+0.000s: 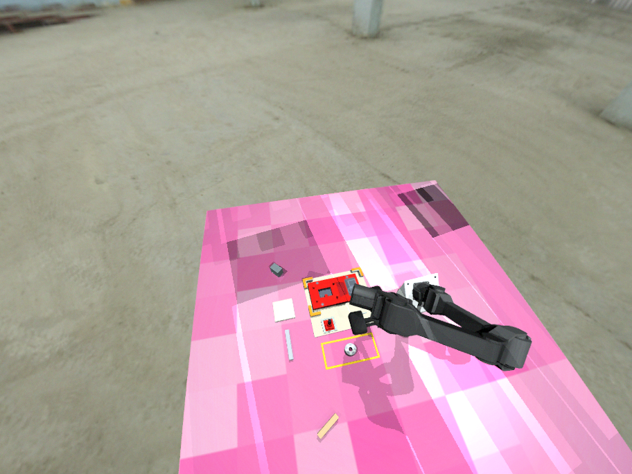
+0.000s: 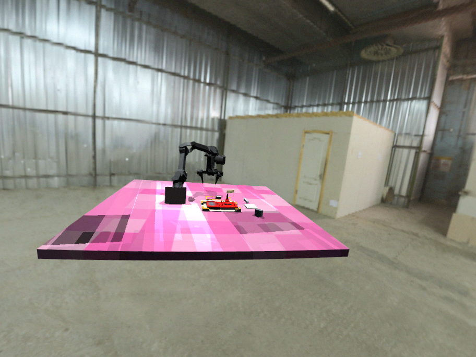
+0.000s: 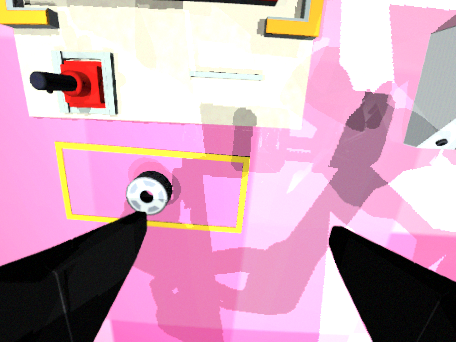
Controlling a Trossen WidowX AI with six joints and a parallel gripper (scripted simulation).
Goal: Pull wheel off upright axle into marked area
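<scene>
My fingers (image 2: 209, 181) are wide open w/ nothing held; wheel (image 1: 352, 349) (image 3: 148, 193)'s in the marked area (image 1: 326, 367) (image 3: 150, 224), so release looks done, next just stay clear.

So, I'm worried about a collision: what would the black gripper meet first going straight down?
Probably the pink table top beneath the black gripper, though one finger might clip the silver-and-black wheel; depth is unclear.

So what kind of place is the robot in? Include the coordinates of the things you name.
Probably a big warehouse or workshop: there are tall metal-sheet walls (image 2: 161, 76), a bare concrete-looking floor (image 1: 127, 152) (image 2: 384, 288) and a boxy little room with a door (image 2: 316, 168).
</scene>
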